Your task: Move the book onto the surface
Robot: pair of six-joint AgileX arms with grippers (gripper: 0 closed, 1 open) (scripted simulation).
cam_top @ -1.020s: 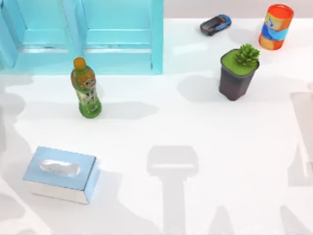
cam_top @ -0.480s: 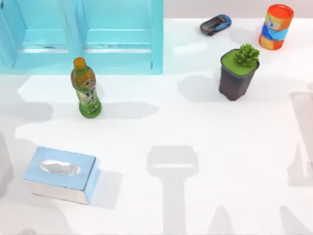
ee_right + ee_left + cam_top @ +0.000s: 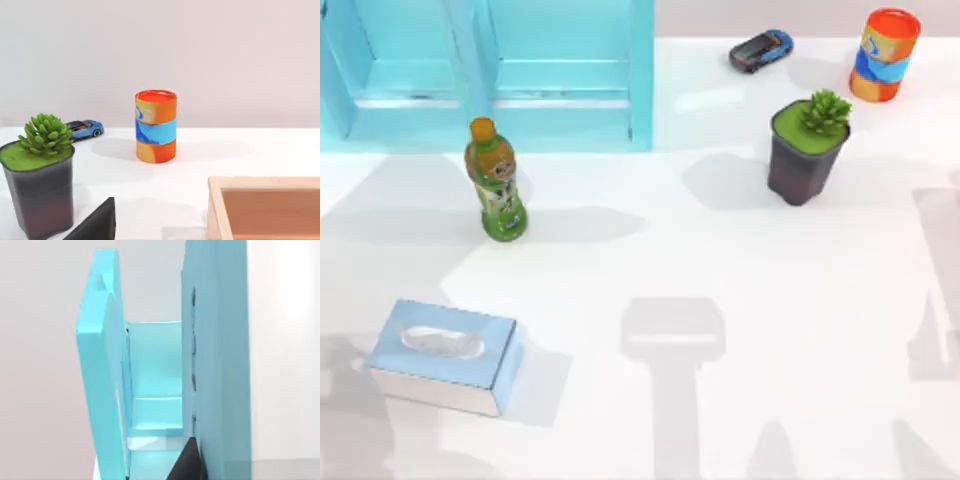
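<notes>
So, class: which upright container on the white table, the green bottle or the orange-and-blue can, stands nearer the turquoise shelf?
The green bottle with the orange cap, just before the turquoise shelf.

The turquoise shelf unit and a wooden tray are cut off by picture edges

A dark fingertip of the left gripper juts up at the lower edge of the left wrist view. A dark fingertip of the right gripper shows low in the right wrist view

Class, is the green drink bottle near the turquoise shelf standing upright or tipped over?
Upright. In the top view the bottle stands on its base on the white tabletop, orange cap uppermost.
</notes>
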